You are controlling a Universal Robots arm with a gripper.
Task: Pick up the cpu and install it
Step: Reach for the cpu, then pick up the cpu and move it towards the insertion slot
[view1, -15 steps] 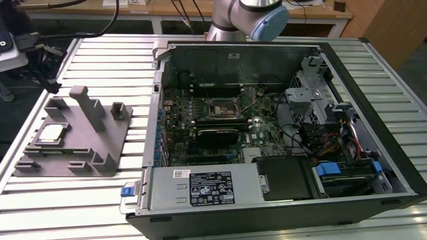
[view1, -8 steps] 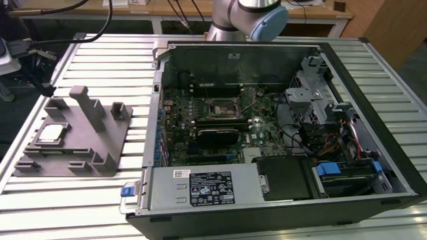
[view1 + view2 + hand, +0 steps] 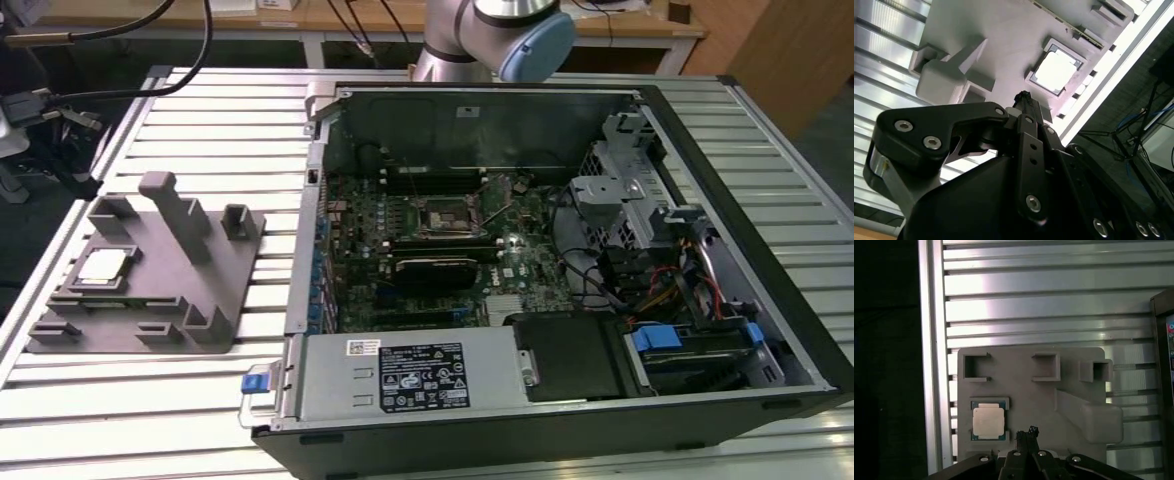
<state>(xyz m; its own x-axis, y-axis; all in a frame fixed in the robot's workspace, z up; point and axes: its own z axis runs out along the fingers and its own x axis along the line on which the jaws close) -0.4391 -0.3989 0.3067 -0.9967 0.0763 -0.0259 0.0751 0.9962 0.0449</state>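
The cpu (image 3: 107, 265), a small silver square with a dark blue-green rim, lies flat in a recess of the grey holder block (image 3: 200, 290) on the slatted table, at the exterior view's left. Both wrist views look down on it: the cpu (image 3: 988, 421) sits in its pocket on the holder (image 3: 1019, 400), and my gripper (image 3: 1027, 431) hangs well above the block, a little to one side of the chip. In the second wrist view the cpu (image 3: 1055, 71) lies beyond my gripper (image 3: 1024, 96). The fingers are shut together with nothing between them. The black socket (image 3: 441, 215) sits on the motherboard.
An open computer case (image 3: 747, 300) lies on its side at the middle and right of the table, with drive cages, cables and a power supply (image 3: 414, 375) inside. The holder carries an upright post (image 3: 171, 205) and several blocks. The arm's base (image 3: 494, 40) stands behind the case.
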